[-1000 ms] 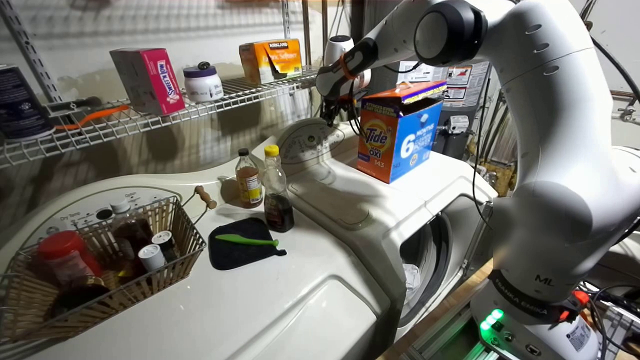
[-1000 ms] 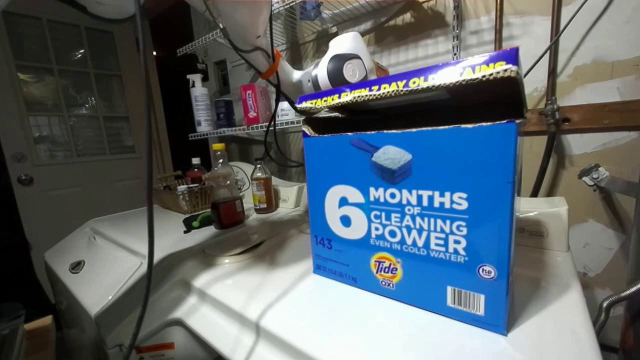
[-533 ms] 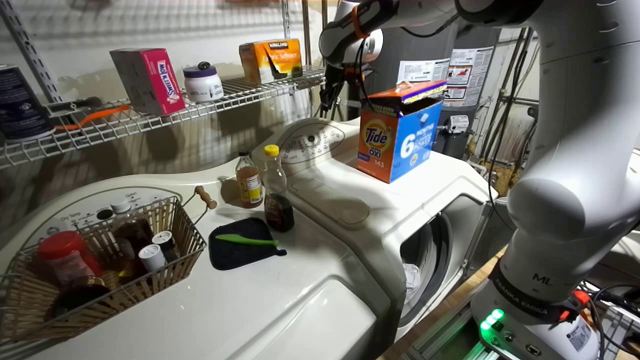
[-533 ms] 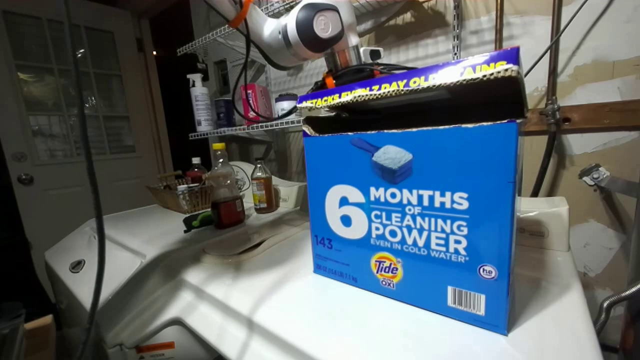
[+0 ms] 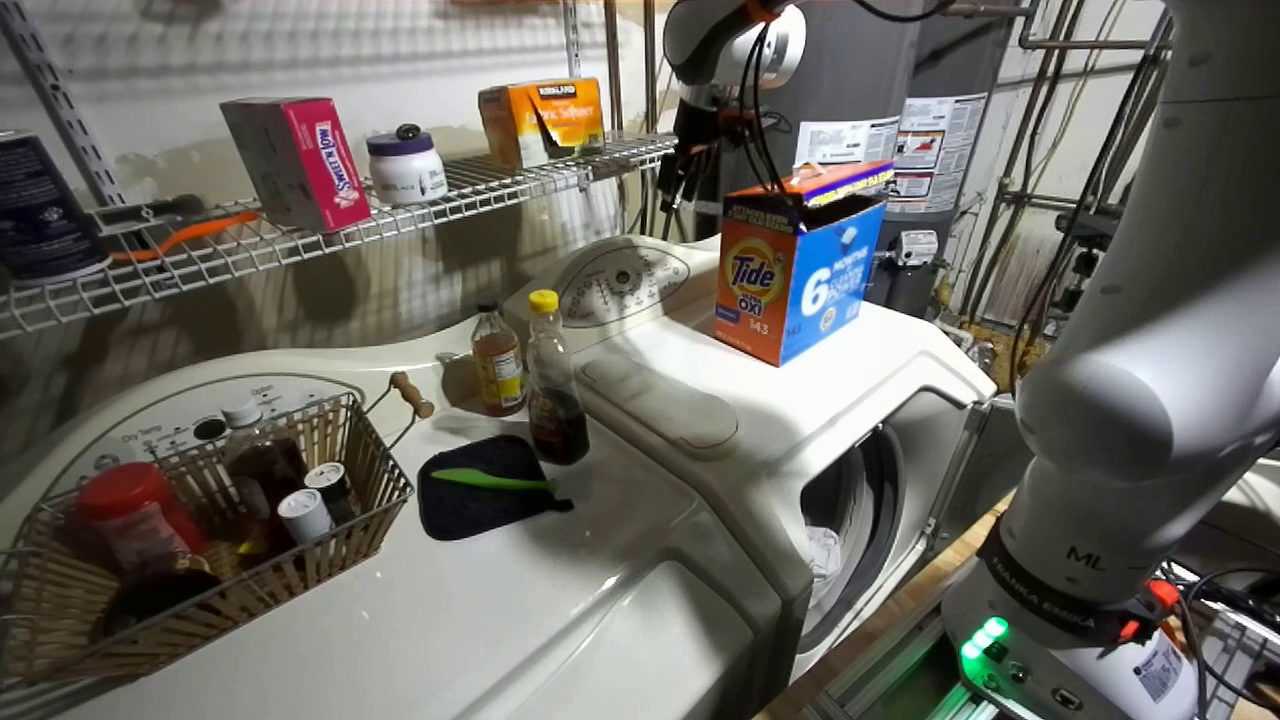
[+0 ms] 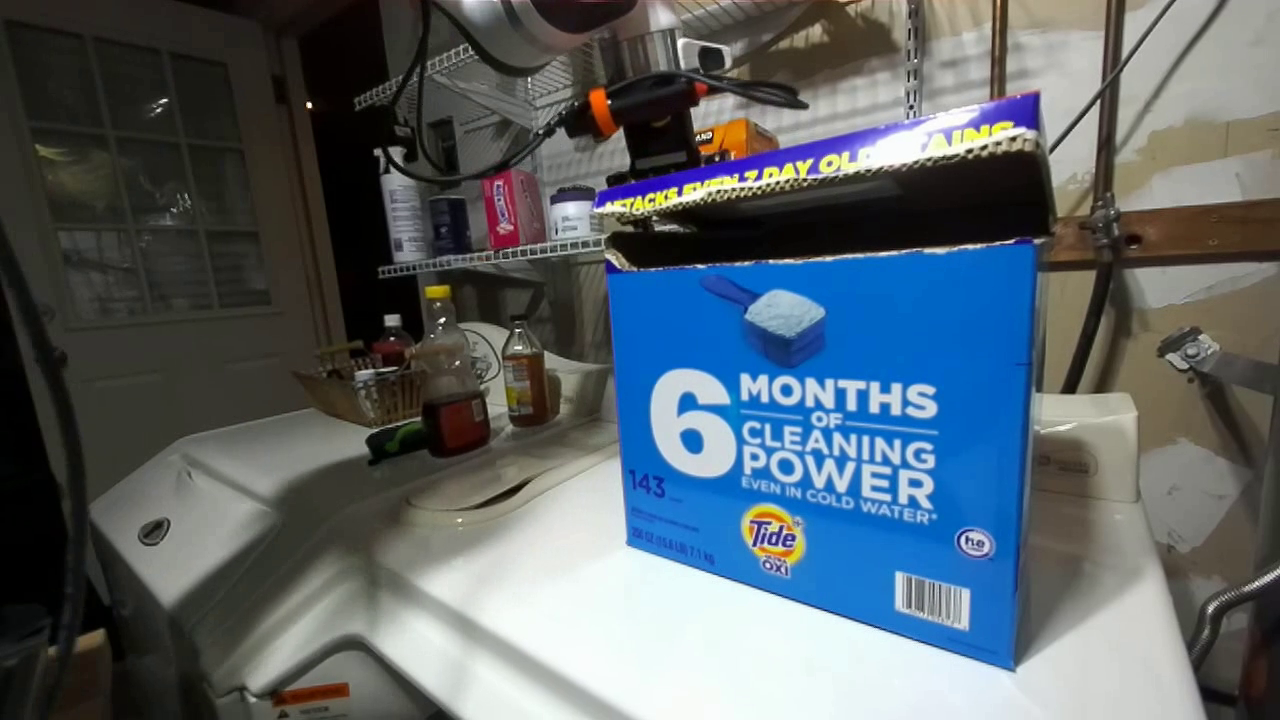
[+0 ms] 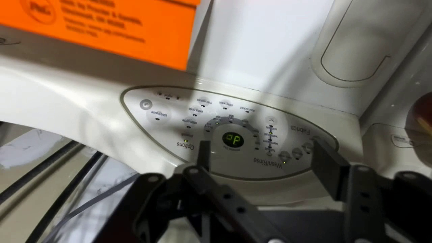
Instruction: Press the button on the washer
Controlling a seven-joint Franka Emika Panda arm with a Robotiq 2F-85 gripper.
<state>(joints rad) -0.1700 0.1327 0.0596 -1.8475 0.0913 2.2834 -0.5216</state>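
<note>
The white washer point(image 5: 770, 405) has a round front door that hangs open. Its oval control panel point(image 7: 233, 135) fills the middle of the wrist view, upside down, with a small green-lit display point(image 7: 233, 139) and several buttons. A start/pause button point(image 7: 157, 113) sits toward the panel's left end, beside a grey round button point(image 7: 145, 104). My gripper point(image 7: 260, 146) is open, its fingers spread over the panel with nothing between them. In an exterior view, the gripper point(image 5: 676, 190) hangs above the panel, apart from it; in another angle the detergent box hides its fingertips.
An orange and blue Tide box point(image 5: 755, 275) stands on the washer close to the gripper. A wire shelf point(image 5: 440, 195) with boxes and jars runs along the wall. On the neighbouring machine are two bottles point(image 5: 555, 400), a dark pot holder point(image 5: 480, 515) and a basket point(image 5: 370, 480).
The arm has lifted my gripper up and away from the control panel, slightly toward the Tide box's side. Its fingers have spread apart. Box and bottles stay put.
</note>
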